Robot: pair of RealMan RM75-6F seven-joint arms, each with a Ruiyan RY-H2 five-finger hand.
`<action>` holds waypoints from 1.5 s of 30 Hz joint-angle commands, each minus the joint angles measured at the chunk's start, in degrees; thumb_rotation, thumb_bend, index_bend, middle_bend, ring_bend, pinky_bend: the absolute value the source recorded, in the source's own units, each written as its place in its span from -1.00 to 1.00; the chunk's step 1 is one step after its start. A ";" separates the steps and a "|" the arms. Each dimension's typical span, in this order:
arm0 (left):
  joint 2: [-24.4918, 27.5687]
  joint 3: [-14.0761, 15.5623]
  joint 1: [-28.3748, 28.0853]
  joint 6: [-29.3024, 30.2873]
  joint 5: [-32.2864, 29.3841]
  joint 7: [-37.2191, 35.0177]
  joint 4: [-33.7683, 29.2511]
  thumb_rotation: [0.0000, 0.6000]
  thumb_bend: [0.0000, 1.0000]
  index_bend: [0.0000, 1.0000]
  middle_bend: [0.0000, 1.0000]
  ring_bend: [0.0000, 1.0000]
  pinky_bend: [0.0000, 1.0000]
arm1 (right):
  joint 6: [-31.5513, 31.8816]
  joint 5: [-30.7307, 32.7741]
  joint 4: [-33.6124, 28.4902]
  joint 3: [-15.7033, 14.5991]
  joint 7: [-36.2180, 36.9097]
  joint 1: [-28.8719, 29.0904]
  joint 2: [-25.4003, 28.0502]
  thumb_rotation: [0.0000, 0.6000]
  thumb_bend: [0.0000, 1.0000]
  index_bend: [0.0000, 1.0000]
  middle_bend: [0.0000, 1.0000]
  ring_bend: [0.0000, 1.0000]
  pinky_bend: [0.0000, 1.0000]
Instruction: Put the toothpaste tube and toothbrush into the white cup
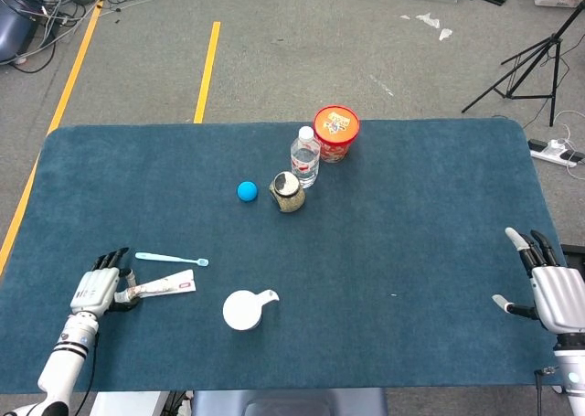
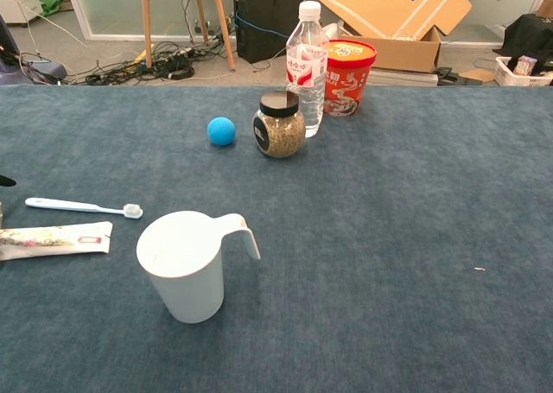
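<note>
The toothpaste tube lies flat at the near left of the table, also in the chest view. My left hand is at its cap end, with the tube's tip between thumb and fingers. The light blue toothbrush lies just behind the tube, its head pointing right. The white cup with a handle stands upright to the right of the tube. My right hand is held open above the table's near right edge, holding nothing.
Behind the cup, in the middle of the table, stand a blue ball, a seed jar with a black lid, a water bottle and a red snack tub. The blue cloth table reaches to the right hand.
</note>
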 commanded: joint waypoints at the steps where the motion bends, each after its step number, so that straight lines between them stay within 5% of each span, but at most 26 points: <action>1: 0.40 0.08 0.21 0.76 0.65 0.07 -0.51 1.00 -0.33 0.22 -0.87 -1.00 -0.97 | 0.00 -0.01 -0.02 -0.01 -0.09 0.00 -0.02 1.00 -1.00 -0.91 -0.63 -0.86 0.25; 30: 12.61 1.93 1.65 11.41 6.91 14.74 -17.39 1.00 -0.30 0.23 -0.86 -1.00 -0.97 | 0.43 -0.20 -0.12 -0.05 0.03 -0.23 0.13 1.00 -1.00 -0.91 -0.63 -0.86 0.25; 45: 20.52 2.50 2.75 14.67 11.86 15.32 -25.57 1.00 -0.28 0.26 -0.84 -1.00 -0.97 | 0.74 -0.07 0.18 0.16 1.81 -0.50 0.78 1.00 -1.00 -0.91 -0.63 -0.86 0.25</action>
